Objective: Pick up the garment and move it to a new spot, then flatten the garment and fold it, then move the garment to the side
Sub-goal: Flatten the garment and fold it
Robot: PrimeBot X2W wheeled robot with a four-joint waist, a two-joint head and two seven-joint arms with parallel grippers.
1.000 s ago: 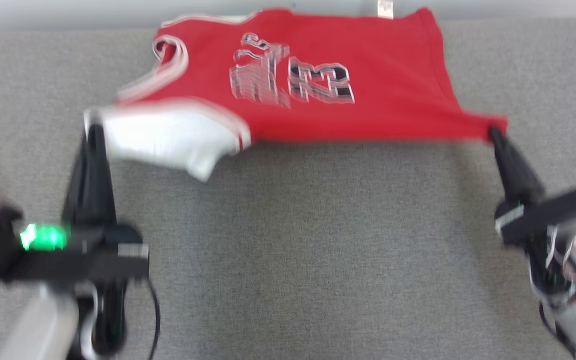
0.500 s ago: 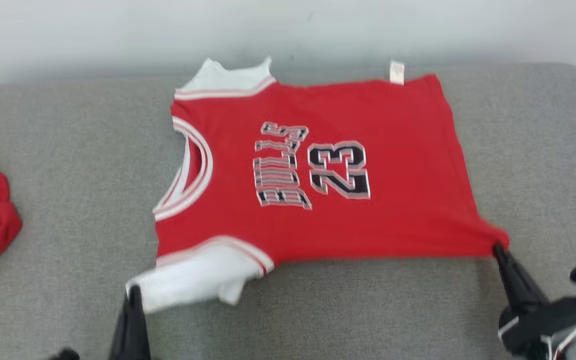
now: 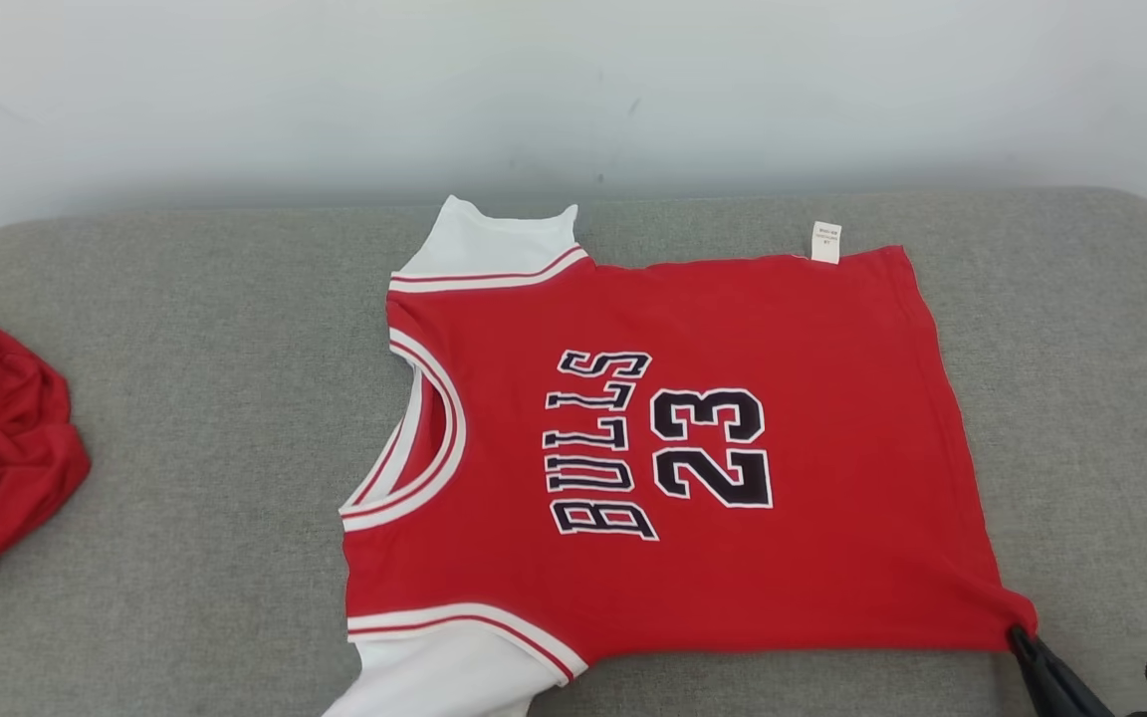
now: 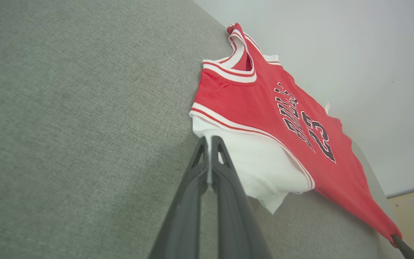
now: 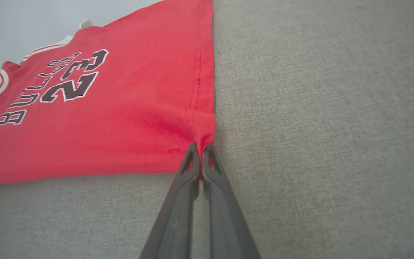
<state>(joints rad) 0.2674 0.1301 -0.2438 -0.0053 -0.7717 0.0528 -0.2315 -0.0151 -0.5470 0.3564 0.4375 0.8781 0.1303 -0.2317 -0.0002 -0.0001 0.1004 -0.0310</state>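
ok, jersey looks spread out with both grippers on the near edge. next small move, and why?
Probably lower both grippers so the near edge settles on the cushion. The left gripper is shut on the white sleeve, the right gripper on the red hem corner; most of the jersey lies flat, but in the left wrist view the pinched near edge looks raised.

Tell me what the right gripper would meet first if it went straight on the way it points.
The red jersey itself: the right gripper is shut on its hem corner, and the hem runs straight ahead on the grey cushion. How low it points is unclear.
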